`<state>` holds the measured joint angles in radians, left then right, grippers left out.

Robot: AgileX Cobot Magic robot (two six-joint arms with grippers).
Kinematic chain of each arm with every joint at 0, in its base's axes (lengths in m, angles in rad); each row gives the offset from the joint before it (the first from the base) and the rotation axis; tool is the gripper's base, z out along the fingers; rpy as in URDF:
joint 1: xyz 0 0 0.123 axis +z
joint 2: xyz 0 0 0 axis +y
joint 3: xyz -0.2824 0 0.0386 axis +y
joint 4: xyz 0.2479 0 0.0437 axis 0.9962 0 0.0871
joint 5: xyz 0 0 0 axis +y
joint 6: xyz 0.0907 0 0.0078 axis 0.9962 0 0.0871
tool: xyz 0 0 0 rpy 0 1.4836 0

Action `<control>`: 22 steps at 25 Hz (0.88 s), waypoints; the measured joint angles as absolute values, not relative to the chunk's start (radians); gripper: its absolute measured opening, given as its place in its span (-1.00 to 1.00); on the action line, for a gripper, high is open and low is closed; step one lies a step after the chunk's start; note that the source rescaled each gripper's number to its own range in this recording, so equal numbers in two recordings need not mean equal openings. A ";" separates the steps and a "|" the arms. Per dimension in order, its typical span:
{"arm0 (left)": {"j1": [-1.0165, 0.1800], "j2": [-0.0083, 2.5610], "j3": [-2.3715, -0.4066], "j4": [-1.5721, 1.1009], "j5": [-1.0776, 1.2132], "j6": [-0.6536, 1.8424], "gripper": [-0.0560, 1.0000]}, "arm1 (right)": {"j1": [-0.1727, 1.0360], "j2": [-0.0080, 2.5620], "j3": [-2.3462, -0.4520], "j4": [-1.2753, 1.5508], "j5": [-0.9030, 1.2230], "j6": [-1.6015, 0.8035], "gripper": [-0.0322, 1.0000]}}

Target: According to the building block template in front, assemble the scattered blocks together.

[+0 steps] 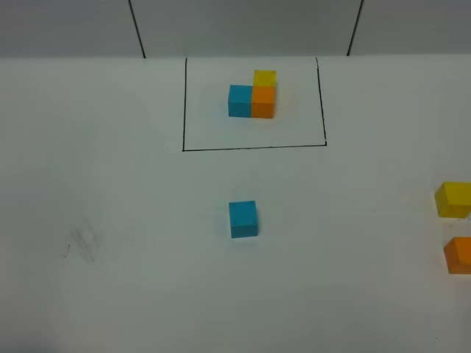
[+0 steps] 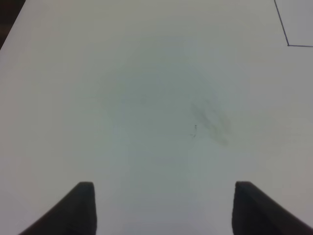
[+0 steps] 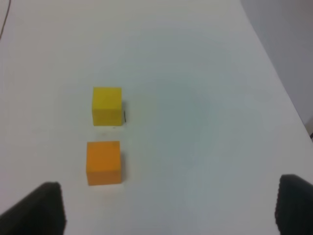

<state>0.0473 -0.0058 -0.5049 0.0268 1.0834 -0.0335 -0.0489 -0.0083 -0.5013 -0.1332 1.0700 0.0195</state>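
Building block template [image 1: 254,95]: is sitting towards the far side of the white table [image 1: 110,184], inside the black frame [image 1: 254,147] drawn on the surface. Its three cubes are forming an L, with blue on the left touching orange and yellow touching the orange one on its far side.
Loose blue cube [image 1: 243,219]: is lying alone near the middle of the table, on the near side of the frame and clear of its line.
Loose yellow cube [image 1: 452,199]: is resting at the right edge of the high view. The right wrist camera is showing it [image 3: 107,105] whole, flat on the table.
Loose orange cube [image 1: 458,254]: is sitting just beside the yellow one on the near side, with a narrow gap between them, and is partly cut off by the edge of the high view. It is showing whole in the right wrist view [image 3: 103,162].
Left gripper [image 2: 164,210]: is hanging with its fingers spread wide and nothing between them, over bare table marked by a grey smudge [image 2: 210,120].
Right gripper [image 3: 168,208]: is released too, fingers wide apart and holding nothing. The orange and yellow cubes are lying ahead of it, touching neither finger.
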 joint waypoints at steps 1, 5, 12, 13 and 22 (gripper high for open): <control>0.046 -0.006 -0.505 0.027 1.083 -0.033 -0.25 | -0.049 -0.008 -0.501 -0.133 1.070 0.019 0.60; 0.046 -0.006 -0.505 0.027 1.083 -0.033 -0.25 | -0.049 -0.008 -0.501 -0.133 1.070 0.019 0.60; 0.046 -0.006 -0.505 0.027 1.083 -0.033 -0.25 | -0.049 -0.008 -0.501 -0.133 1.070 0.020 0.60; 0.046 -0.006 -0.505 0.027 1.083 -0.033 -0.25 | -0.049 -0.008 -0.501 -0.133 1.070 0.020 0.60; 0.046 -0.006 -0.505 0.027 1.083 -0.033 -0.25 | -0.049 -0.008 -0.501 -0.133 1.070 0.020 0.60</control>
